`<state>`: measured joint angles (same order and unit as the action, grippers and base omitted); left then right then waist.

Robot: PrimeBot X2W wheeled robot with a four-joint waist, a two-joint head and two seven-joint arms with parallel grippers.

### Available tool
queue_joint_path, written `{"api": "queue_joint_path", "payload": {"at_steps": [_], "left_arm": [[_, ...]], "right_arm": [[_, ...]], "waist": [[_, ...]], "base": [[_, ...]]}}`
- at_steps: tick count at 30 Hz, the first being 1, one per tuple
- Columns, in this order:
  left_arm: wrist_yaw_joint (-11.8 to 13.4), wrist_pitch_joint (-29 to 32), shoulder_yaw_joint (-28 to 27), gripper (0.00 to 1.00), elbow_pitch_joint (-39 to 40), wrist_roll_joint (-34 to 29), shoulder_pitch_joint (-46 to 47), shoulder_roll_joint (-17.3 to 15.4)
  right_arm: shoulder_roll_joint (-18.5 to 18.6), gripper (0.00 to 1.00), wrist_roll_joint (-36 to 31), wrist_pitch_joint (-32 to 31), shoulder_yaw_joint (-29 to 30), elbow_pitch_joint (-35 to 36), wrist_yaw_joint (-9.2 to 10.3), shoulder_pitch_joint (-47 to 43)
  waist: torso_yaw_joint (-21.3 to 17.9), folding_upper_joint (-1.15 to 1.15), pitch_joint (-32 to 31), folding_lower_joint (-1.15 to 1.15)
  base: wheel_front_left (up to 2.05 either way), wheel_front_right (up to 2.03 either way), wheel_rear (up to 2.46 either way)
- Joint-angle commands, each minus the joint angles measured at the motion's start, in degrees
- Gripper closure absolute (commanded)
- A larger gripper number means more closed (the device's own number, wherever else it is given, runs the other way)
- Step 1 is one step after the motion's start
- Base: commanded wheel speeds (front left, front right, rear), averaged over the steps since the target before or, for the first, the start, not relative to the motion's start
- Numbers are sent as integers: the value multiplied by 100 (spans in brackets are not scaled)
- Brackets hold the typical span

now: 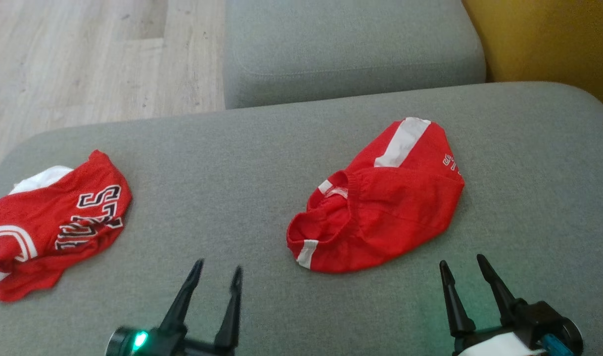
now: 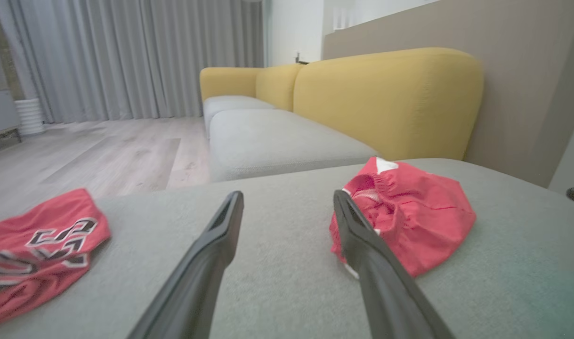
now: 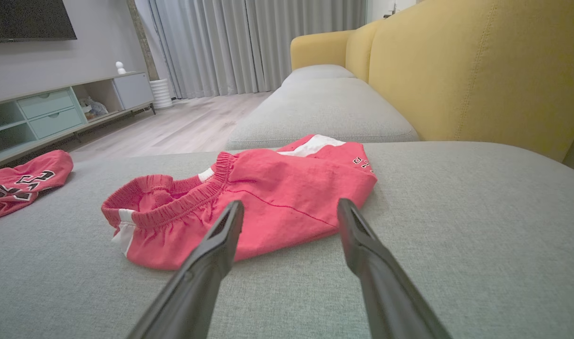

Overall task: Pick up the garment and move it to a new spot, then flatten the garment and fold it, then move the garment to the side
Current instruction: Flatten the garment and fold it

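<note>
1. Head view: I take the red shorts [image 1: 380,207] for my garment, though I cannot be certain of it. They look thin, soft and light, so I judge they will sag and bunch when lifted rather than keep any shape. They lie crumpled on the grey cushion [image 1: 232,163], right of its middle. My right claw [image 1: 462,262] hangs wide and empty over the cushion's near edge, just short of the shorts and not touching them. My left claw [image 1: 218,267], equally wide and empty, is also over that near edge, and the shorts lie ahead of it and off to its right. A red jersey [image 1: 54,222] with lettering sits at the cushion's left edge.

2. Left wrist view: The cloth shows puckers and loose folds, so a pinch should hold without slipping. The red shorts [image 2: 409,221] lie beyond my right-hand finger, apart from my left claw [image 2: 288,195], whose jaws bracket bare cushion. The red jersey [image 2: 37,249] lies off at the cushion's left edge.

3. Right wrist view: The gathered waistband [image 3: 183,202] looks like the thickest, firmest part, and I judge it the best hold. The smooth panel is thinner. The red shorts [image 3: 268,197] lie straight ahead of my right claw [image 3: 290,204], near it, with the waistband toward the cushion's middle.
</note>
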<state>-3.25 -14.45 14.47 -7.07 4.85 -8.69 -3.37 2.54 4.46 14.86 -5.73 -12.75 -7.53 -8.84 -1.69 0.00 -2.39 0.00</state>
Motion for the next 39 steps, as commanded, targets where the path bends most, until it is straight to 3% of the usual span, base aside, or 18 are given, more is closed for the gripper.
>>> {"api": "queue_joint_path", "payload": {"at_steps": [1, 4, 8, 13, 17, 19, 23, 29, 39], "left_arm": [[-102, -55, -97, 0, 162, -73, 454, -12], [-335, -55, 222, 0, 33, -159, 836, -294], [-412, -55, 740, 0, -238, -216, 1356, -794], [-421, 262, 2298, 0, -647, 137, 2543, -1874], [-422, 762, 3160, 0, -805, 387, 3388, -2409], [-423, 996, 3401, 0, -909, 413, 3735, -2482], [-423, 1403, 3785, 0, -1246, 341, 4373, -2307], [-300, 1742, 3898, 0, -1754, 171, 4698, -2101], [-165, 1627, 4020, 0, -1514, 141, 4490, -2231]], "right_arm": [[33, 0, -34, 14, -152, 197, 4, 266], [33, 0, -37, 14, -178, 212, 4, 314], [33, 0, -42, 14, -219, 217, 4, 388], [33, 0, -4, 14, -278, 231, 4, 596], [33, 0, 64, 14, -327, 249, 4, 733], [33, 0, 93, 14, -336, 262, 4, 787], [33, 0, 94, 14, -335, 293, 4, 952], [33, 0, 30, 14, -314, 318, 4, 1133], [33, 0, -18, 14, -247, 304, 4, 1121]], "waist": [[-48, 0, 65, 0], [-124, 0, 186, 0], [-217, 0, 318, 0], [-423, 0, 644, 0], [-606, 0, 882, 0], [-672, 0, 1011, 0], [-759, 0, 1378, 0], [-783, 0, 1670, 0], [-657, 0, 1688, 0]], "base": [[0, 0, 0], [0, 0, 0], [0, 0, 0], [0, 0, 0], [0, 0, 0], [0, 0, 0], [0, 0, 0], [0, 0, 0], [0, 0, 0]]}}
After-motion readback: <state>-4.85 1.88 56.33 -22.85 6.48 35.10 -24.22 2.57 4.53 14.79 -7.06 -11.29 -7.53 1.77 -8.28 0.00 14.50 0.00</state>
